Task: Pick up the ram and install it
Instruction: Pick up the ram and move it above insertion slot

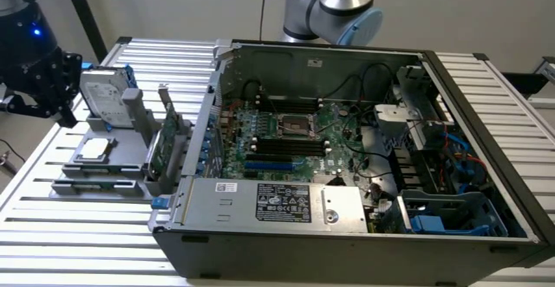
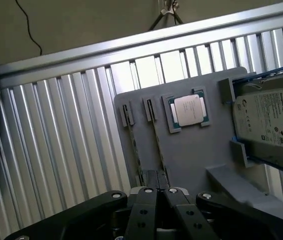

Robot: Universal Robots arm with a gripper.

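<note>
The black two-fingered gripper (image 2: pixel 157 190) hangs above the ribbed metal table (image 1: pixel 78 248), near the flat grey holder plate (image 2: pixel 191 150), its fingers pressed together with nothing between them. The ram, a long thin green circuit-board stick (image 2: pixel 156 142), stands on edge in a slot of that plate, beside a square silver processor chip (image 2: pixel 189 110). The open dark computer case (image 1: pixel 347 248) sits at the exterior view's right.

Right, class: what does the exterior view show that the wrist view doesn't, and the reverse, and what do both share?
Exterior view adds: the open computer case, its motherboard, the expansion card. Wrist view adds: nothing. Shared: the gripper, shut, two ram sticks slotted on edge, the grey holder, processor chip, hard drive.
</note>
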